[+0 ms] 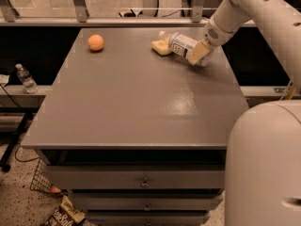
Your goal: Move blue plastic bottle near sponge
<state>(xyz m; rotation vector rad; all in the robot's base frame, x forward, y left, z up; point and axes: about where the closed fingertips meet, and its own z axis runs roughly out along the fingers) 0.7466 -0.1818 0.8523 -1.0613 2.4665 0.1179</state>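
The blue plastic bottle (180, 43) lies on its side at the far right of the grey table (141, 98), its white cap pointing left. Its cap end touches the pale yellow sponge (160, 47), which lies flat just left of it. My gripper (199, 53) comes in from the upper right on the white arm. It is opening at the bottle's base end, with a tan finger (196, 52) over it, low at the table top.
A round orange fruit (96, 42) sits at the table's far left. A small clear water bottle (25, 78) stands on a ledge left of the table. My white base (265, 164) fills the lower right. Drawers (141, 182) run below the table top.
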